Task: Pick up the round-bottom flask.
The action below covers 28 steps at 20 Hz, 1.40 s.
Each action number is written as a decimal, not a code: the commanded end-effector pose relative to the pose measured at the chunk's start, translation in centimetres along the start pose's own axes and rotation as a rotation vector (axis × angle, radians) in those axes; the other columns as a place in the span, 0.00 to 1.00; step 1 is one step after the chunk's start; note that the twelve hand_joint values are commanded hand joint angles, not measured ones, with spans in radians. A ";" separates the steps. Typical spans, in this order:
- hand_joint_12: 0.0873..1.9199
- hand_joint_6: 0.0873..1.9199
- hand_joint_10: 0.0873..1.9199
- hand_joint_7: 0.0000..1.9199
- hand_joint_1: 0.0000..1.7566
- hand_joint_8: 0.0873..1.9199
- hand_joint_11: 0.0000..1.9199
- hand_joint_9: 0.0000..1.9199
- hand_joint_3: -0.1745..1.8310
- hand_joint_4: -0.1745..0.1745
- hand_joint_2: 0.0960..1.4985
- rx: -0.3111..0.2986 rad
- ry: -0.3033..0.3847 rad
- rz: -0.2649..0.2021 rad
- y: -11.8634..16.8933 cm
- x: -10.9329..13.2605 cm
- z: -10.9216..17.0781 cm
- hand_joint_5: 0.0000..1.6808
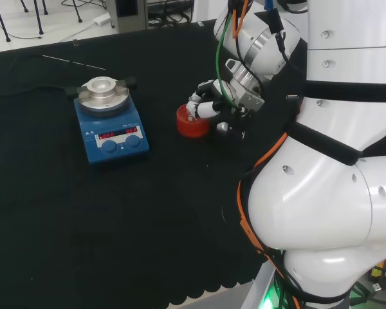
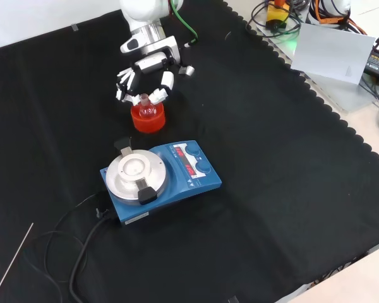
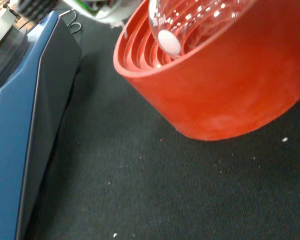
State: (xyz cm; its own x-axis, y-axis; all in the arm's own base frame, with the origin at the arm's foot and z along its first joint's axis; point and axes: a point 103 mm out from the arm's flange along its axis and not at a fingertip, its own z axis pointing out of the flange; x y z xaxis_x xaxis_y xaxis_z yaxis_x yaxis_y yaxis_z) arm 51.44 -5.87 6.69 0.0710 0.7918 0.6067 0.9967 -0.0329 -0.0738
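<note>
From the front view I have the black and white robot hand (image 2: 146,74) down over the red ribbed ring stand (image 2: 148,120), which sits on the black cloth-covered worktop (image 2: 284,183) well in from every edge, closer to the far edge than to the near one. The small clear glass round-bottom flask (image 2: 146,108) rests in that stand, its neck rising between the fingers (image 2: 163,86), which curl in on both sides of it (I read that as the hand closed around the flask's neck, though the glass is hard to make out). In the head view the hand (image 1: 209,106) reaches onto the top of the stand (image 1: 192,124) from the right. The wrist view shows me the flask's rounded bottom (image 3: 190,20) seated on the stand's ribs (image 3: 225,95). The blue hotplate stirrer with a round silver top plate (image 2: 159,178) stands just beside the stand, toward the worktop's near edge.
</note>
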 end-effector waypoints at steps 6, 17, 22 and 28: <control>0.70 0.55 0.26 0.21 0.57 0.26 0.05 0.29 0.15 0.99 0.69 -0.014 -0.017 -0.006 0.1 0.4 -0.1 0.55; 0.69 0.47 0.24 0.20 0.55 0.24 0.05 0.29 0.42 0.48 0.43 0.015 -0.028 -0.001 0.2 0.5 -0.1 0.39; 0.69 0.44 0.24 0.19 0.55 0.24 0.04 0.27 0.49 0.46 0.36 0.011 -0.038 -0.007 0.3 0.7 0.0 0.31; 0.69 0.42 0.25 0.18 0.55 0.25 0.03 0.27 0.50 0.47 0.35 0.014 -0.044 -0.011 0.5 1.2 0.6 0.30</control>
State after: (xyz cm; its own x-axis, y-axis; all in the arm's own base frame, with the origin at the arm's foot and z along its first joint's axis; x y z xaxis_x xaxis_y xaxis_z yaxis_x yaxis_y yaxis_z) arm 51.96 -5.03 7.07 0.0590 0.8152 0.5762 0.9968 -0.0167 -0.0786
